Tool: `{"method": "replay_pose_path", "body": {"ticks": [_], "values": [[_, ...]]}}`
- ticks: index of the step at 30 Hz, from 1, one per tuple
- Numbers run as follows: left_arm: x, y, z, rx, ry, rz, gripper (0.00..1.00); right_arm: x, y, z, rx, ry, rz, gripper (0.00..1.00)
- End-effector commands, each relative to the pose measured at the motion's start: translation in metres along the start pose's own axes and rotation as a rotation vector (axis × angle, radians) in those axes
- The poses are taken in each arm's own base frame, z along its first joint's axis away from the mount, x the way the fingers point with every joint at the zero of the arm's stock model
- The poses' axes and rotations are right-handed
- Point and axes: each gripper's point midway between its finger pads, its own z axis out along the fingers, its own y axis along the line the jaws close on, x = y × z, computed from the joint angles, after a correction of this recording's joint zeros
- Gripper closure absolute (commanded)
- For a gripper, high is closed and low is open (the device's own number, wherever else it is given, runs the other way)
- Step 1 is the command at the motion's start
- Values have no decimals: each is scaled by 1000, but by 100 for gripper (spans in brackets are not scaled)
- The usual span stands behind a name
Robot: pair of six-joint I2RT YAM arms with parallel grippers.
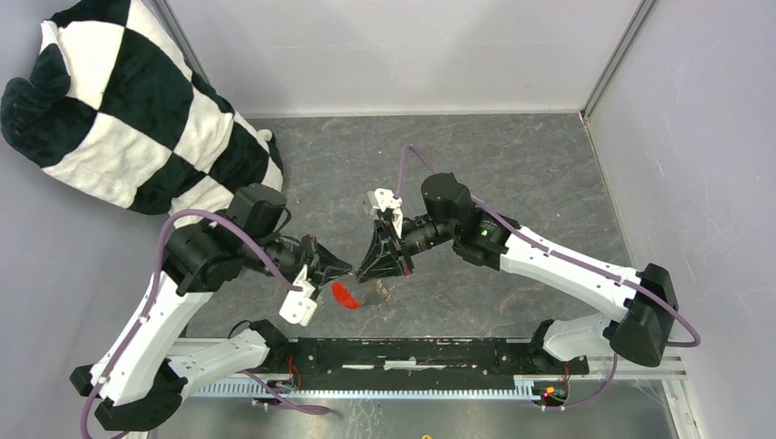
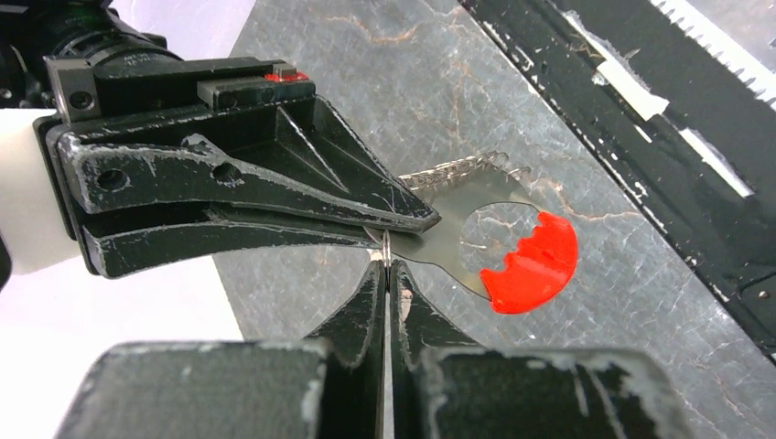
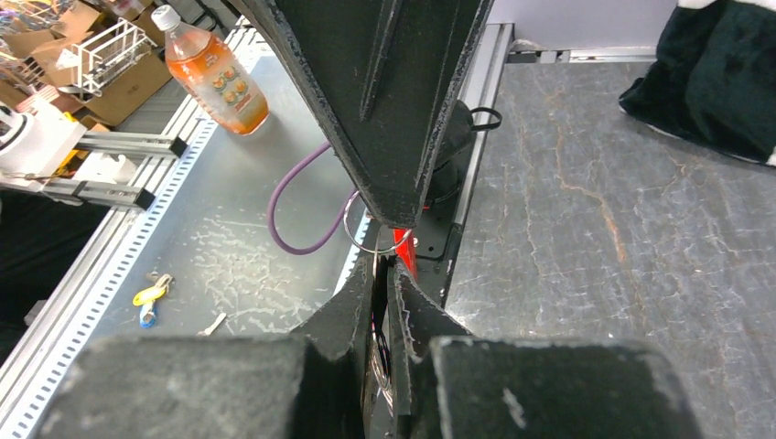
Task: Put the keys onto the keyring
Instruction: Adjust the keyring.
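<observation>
The two arms meet tip to tip above mid-table, the left gripper (image 1: 347, 269) and right gripper (image 1: 364, 273) both pinched tight on the keyring, so neither is nearer. Its red tag (image 2: 533, 272) trails away beyond the left fingertips, with the thin ring (image 2: 388, 249) caught where the tips cross. No key shows in either grip.

No writing, brand or number can be read. The orange drink bottle (image 3: 212, 78), at ten o'clock in the right wrist view, carries a label (image 3: 227, 89) whose print is too small to read.
</observation>
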Motion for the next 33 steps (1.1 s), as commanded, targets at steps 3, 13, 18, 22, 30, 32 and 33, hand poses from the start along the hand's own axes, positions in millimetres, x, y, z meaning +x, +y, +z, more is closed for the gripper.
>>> {"method": "replay_pose_path", "body": {"ticks": [3,13,18,22,30,32,33], "values": [[-41,5,-2,14,-184,-87,98,-15,-5,-5,-9,-14,-15,97],[-66,15,-2,21,-320,-245,98,-26,-2,-9,-31,-41,-49,91],[-64,16,2,-1,-333,-300,98,-44,8,-20,-38,-104,-111,89],[-49,11,5,-14,-265,-253,98,-46,19,-26,-69,-128,-121,99],[-26,24,3,-93,-140,-113,97,-37,24,-27,-92,-133,-67,99],[-23,26,3,-111,-129,-82,92,-37,25,-27,-99,-132,-61,99],[-23,25,3,-114,-126,-64,90,-36,25,-27,-102,-131,-57,99]]}}
